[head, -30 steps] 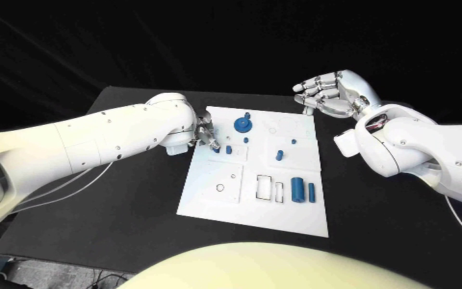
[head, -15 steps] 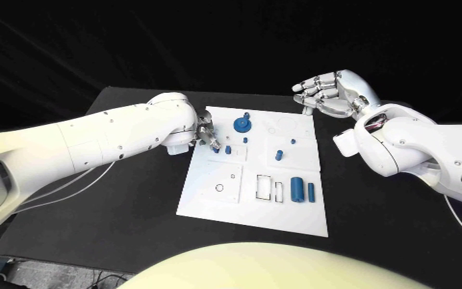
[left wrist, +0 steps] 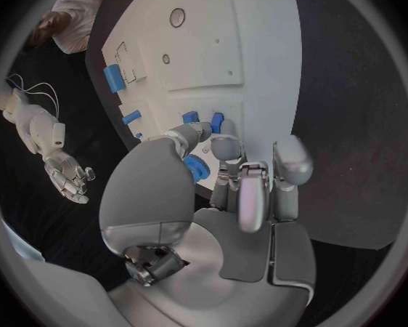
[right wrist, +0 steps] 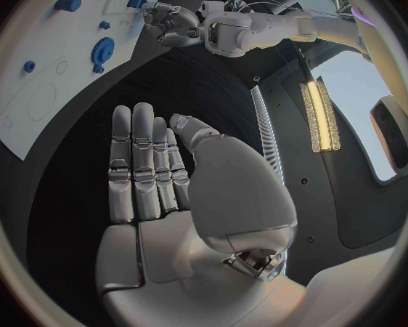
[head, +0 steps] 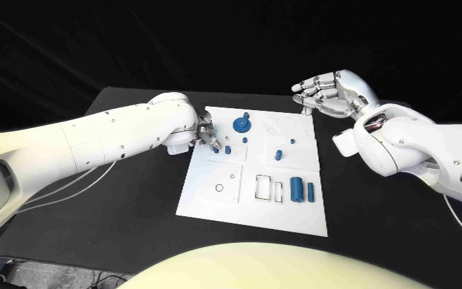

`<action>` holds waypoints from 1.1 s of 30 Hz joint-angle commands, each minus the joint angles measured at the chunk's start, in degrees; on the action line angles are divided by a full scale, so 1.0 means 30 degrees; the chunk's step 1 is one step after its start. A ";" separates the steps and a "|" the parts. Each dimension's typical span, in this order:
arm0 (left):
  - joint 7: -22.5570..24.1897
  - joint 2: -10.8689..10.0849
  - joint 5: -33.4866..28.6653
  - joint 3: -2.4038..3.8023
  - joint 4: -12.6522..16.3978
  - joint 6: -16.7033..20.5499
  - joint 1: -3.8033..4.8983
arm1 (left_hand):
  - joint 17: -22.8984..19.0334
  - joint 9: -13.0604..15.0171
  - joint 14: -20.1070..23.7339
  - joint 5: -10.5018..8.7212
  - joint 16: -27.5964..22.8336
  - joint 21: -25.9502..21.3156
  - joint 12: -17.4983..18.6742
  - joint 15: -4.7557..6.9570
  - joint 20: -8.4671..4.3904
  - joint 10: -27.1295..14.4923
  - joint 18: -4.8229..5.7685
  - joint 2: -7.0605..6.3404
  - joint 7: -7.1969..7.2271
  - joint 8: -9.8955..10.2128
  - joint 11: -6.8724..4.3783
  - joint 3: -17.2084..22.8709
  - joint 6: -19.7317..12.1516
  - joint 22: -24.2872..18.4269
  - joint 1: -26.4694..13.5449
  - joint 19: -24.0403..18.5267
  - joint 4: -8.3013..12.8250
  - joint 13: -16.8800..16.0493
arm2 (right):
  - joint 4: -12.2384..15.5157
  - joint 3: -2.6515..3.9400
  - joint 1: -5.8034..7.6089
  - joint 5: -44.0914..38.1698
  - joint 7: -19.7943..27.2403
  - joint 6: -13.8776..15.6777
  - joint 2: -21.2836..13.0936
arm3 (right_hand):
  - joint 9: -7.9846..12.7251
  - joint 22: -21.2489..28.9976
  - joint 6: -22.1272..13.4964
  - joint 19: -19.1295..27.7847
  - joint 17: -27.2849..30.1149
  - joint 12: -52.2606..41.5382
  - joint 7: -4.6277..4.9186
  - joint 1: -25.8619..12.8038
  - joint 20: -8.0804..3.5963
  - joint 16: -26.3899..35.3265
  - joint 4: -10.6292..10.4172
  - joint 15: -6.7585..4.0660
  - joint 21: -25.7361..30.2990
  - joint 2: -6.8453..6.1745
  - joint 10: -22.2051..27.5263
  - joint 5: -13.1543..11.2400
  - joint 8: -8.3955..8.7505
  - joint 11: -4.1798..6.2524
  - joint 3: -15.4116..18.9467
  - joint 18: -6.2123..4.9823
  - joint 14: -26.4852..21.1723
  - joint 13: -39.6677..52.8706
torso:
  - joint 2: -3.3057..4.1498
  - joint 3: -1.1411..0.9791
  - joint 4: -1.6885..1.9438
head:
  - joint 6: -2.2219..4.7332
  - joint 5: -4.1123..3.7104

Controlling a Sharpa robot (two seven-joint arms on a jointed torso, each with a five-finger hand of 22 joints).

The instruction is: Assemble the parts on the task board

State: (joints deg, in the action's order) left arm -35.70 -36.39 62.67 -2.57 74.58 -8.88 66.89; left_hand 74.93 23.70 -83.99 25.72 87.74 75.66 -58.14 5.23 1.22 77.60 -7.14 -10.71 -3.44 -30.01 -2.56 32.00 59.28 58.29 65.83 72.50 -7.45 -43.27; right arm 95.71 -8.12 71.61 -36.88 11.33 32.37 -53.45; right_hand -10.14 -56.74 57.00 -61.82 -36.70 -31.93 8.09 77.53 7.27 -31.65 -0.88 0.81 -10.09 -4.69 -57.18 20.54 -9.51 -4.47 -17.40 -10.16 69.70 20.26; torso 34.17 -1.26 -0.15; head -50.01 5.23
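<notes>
The white task board lies mid-table. A blue gear-like disc stands near its far edge, several small blue pegs sit further in, and two blue blocks stand toward the near right. My left hand hangs over the board's left edge, fingers curled down. Its thumb and a finger pinch a small blue peg, with another peg just beside it. My right hand hovers past the board's far right corner, fingers loosely curled and close together, holding nothing.
Outlined slots and a small round hole mark the board's near half. Black table surrounds the board on all sides. My left forearm stretches across the table's left part.
</notes>
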 commanded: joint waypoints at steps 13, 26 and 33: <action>-0.0414 0.0050 -0.0051 -0.0071 -0.0218 -0.0819 -0.0090 | 0.3487 -0.0306 -0.1629 0.0055 0.0108 -0.0198 -0.0113 0.0108 -0.0063 0.0017 0.0300 0.0171 0.0763 0.0461 -0.0066 -0.2851 0.0972 -0.0018 -0.0471 0.0149 -0.1438 -0.0391 | 0.0049 0.0003 -0.0014 -0.0049 0.0176 -0.0250 -0.0009 | 0.0028 -0.0034 -0.0018 0.0065 -0.0060 0.0028 0.0128 -0.0098 0.0064 0.0068 -0.0027 0.0054 0.0094 0.0149 -0.0088 0.0124 -0.0122 0.0008 0.0038 -0.0064 0.0128 -0.0049 | -0.0009 -0.0003 0.0009 | 0.0003 -0.0018; 0.0146 -0.0370 -0.0270 0.0006 0.0246 0.0677 -0.0089 | 0.3060 -0.0557 -0.1522 0.0048 -0.0079 -0.0321 0.0251 0.0049 -0.0034 -0.0266 0.0270 0.0439 0.0639 0.0826 0.0041 -0.5333 0.1044 -0.0186 -0.0862 0.0106 -0.2912 -0.0097 | 0.0071 0.0003 -0.0019 -0.0051 0.0182 -0.0251 -0.0066 | 0.0029 -0.0034 -0.0018 0.0065 -0.0061 0.0028 0.0128 -0.0096 0.0064 0.0069 -0.0025 0.0053 0.0094 0.0149 -0.0088 0.0125 -0.0122 0.0008 0.0038 -0.0064 0.0128 -0.0049 | -0.0018 0.0003 0.0012 | 0.0003 -0.0021; 0.1715 -0.0834 -0.1785 0.0168 0.0721 0.2784 -0.0085 | 0.1647 -0.0775 -0.1121 0.0103 -0.0758 -0.1434 0.3017 -0.0256 0.0162 -0.2343 -0.0068 0.0651 0.0103 0.1353 0.0490 -0.6355 -0.0172 -0.2169 -0.1180 -0.1090 -0.3086 0.3325 | 0.0080 0.0003 -0.0025 -0.0048 0.0174 -0.0263 -0.0093 | 0.0030 -0.0035 -0.0021 0.0066 -0.0068 0.0026 0.0129 -0.0092 0.0064 0.0079 -0.0017 0.0053 0.0095 0.0145 -0.0086 0.0129 -0.0122 0.0007 0.0036 -0.0064 0.0130 -0.0056 | 0.0000 0.0010 -0.0014 | 0.0003 -0.0043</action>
State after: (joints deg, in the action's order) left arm -34.50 -38.72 61.13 -2.19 76.32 -5.77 66.59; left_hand 74.91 21.46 -83.95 25.90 85.65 71.75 -50.19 4.80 1.61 71.47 -7.13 -8.59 -2.87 -26.15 -1.34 13.26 59.37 52.43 62.82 69.65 -16.70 -34.63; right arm 95.85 -8.12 71.58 -36.85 11.34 32.32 -53.70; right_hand -10.14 -56.77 57.00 -61.82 -36.80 -31.93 8.09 77.30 7.27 -31.65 -0.88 0.81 -10.09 -4.46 -57.18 20.53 -9.51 -4.47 -17.40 -10.16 69.70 20.19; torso 34.13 -1.24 -0.15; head -50.01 5.17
